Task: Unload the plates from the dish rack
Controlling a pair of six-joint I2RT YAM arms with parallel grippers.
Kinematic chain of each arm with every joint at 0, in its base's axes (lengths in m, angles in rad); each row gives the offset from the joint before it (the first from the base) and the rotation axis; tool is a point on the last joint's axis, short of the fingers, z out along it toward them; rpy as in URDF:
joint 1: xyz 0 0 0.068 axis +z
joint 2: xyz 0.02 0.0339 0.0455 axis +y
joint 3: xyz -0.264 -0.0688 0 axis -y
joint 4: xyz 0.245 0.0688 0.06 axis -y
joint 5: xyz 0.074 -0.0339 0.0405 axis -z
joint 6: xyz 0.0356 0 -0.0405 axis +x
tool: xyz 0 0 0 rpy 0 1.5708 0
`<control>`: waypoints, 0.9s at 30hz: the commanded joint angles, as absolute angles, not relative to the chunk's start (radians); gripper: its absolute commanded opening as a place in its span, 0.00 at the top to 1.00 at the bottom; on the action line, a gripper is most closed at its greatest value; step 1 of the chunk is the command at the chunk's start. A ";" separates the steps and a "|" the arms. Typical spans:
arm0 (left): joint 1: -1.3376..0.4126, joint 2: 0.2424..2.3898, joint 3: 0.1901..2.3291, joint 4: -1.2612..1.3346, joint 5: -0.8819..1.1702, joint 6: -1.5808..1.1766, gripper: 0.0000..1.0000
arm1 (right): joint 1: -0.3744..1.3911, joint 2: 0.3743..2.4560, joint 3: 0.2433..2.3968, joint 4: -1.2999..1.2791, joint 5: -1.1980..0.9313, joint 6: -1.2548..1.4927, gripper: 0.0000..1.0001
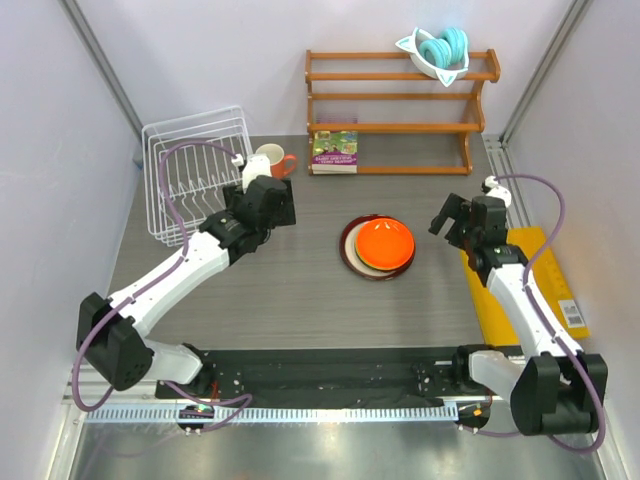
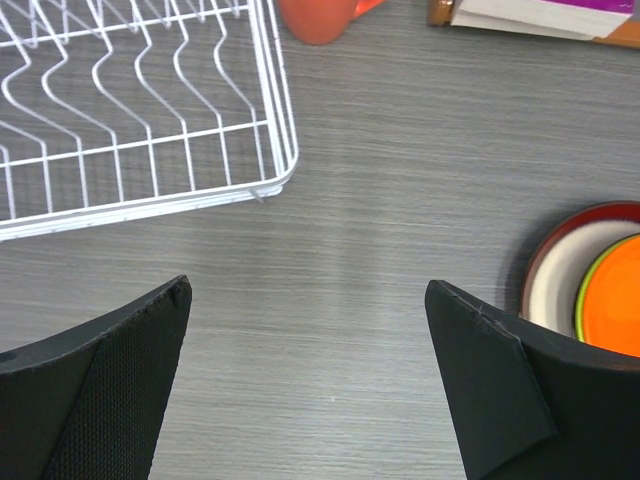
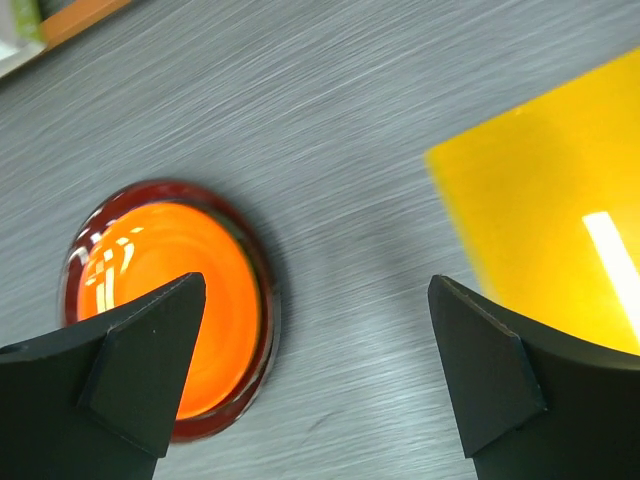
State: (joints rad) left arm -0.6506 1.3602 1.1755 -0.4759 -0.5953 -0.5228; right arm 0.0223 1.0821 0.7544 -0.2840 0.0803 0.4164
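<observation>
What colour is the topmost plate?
The topmost plate is orange; top external view shows it best.

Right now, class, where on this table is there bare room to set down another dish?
Bare table lies between the rack and the plates, and in front of the plates toward the near edge. A narrower strip runs between the plates and the yellow board. The back is crowded: mug, book, shelf.

Left fingers (image 2: 100, 390) and right fingers (image 3: 500, 380) spread wide (both empty).
</observation>
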 commanded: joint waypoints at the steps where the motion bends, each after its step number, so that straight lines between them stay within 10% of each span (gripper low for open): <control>1: -0.649 1.332 1.218 -0.517 -0.649 -0.540 0.01 | 0.031 1.006 0.689 -0.141 0.262 0.388 0.00; 27: -0.548 1.128 1.045 -0.316 -0.661 -0.407 0.01 | 0.270 0.966 0.503 0.141 0.538 0.178 0.00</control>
